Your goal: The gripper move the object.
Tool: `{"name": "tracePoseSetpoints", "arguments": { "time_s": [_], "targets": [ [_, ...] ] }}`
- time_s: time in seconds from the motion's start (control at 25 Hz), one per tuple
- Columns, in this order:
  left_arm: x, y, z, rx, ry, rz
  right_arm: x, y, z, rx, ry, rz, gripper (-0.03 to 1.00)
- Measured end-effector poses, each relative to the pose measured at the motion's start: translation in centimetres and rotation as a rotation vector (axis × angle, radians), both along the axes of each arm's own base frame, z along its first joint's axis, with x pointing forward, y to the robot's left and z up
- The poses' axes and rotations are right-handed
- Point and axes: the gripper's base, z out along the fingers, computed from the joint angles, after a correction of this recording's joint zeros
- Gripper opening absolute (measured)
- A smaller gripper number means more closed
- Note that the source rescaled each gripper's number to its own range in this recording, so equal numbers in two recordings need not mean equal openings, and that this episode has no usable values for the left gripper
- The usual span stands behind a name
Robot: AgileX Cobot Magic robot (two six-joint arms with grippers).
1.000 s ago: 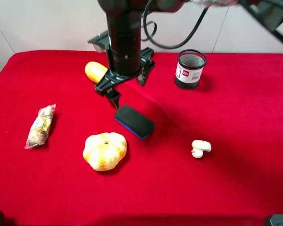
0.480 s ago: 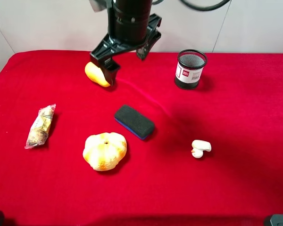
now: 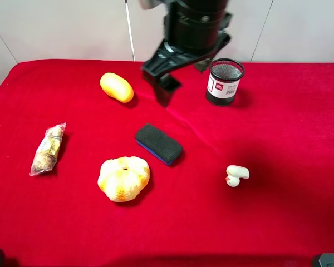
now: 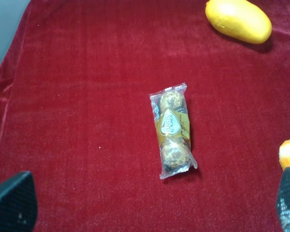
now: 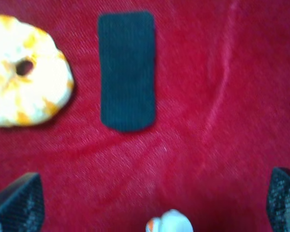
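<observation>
Black hand (image 3: pixel 181 78) spread empty above red cloth (image 3: pixel 289 139), eraser (image 3: pixel 158 143) lying apart, near orange pumpkin (image 3: pixel 123 178)

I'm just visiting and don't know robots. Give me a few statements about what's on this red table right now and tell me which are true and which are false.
1. The board eraser lies flat on the red cloth, with nothing gripping it. True.
2. The right gripper is shut on the eraser. False: it hangs open above the cloth, apart from the eraser.
3. The black mesh cup stands upright near the back of the table. True.
4. The wrapped snack sits inside the mesh cup. False: it lies on the cloth at the left side.
5. The small white duck touches the eraser. False: bare cloth separates them.
</observation>
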Motion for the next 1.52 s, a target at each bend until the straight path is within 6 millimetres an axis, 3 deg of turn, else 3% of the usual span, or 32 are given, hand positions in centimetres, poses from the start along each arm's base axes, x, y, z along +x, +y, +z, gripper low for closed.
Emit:
{"name": "tracePoseSetpoints", "arguments": {
  "time_s": [0.48, 0.88, 1.2, 1.52],
  "targets": [
    [0.0, 0.0, 0.0, 0.0, 0.0, 0.0, -5.6, -7.3, 4.6, 0.046, -0.116, -0.016, 1.0],
    [0.0, 0.0, 0.0, 0.0, 0.0, 0.0, -9.1, -12.6, 10.0, 0.158, -0.326, -0.021, 1.0],
    [0.0, 0.0, 0.0, 0.0, 0.0, 0.0, -12.4, -16.9, 11.2, 0.212, -0.429, -0.027, 1.0],
    [0.0, 0.0, 0.0, 0.0, 0.0, 0.0, -14.7, -22.0, 10.1, 0.272, -0.453, -0.239, 1.0]
  ]
}}
